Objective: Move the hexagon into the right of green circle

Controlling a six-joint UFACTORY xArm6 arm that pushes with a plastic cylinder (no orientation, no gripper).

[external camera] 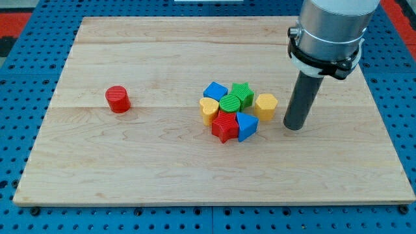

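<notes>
The yellow hexagon [265,105] lies at the right end of a tight cluster, just right of the green star [243,93] and up-right of the blue triangle [246,126]. The green circle [230,103] sits in the middle of the cluster, with the blue cube [215,91] above-left, the yellow heart [208,110] at its left and the red star [225,125] below it. My tip [294,126] rests on the board just right of the hexagon, a small gap apart.
A red cylinder [117,99] stands alone at the view's left. The wooden board [130,169] lies on a blue pegboard surface. The arm's grey body hangs over the board's upper right.
</notes>
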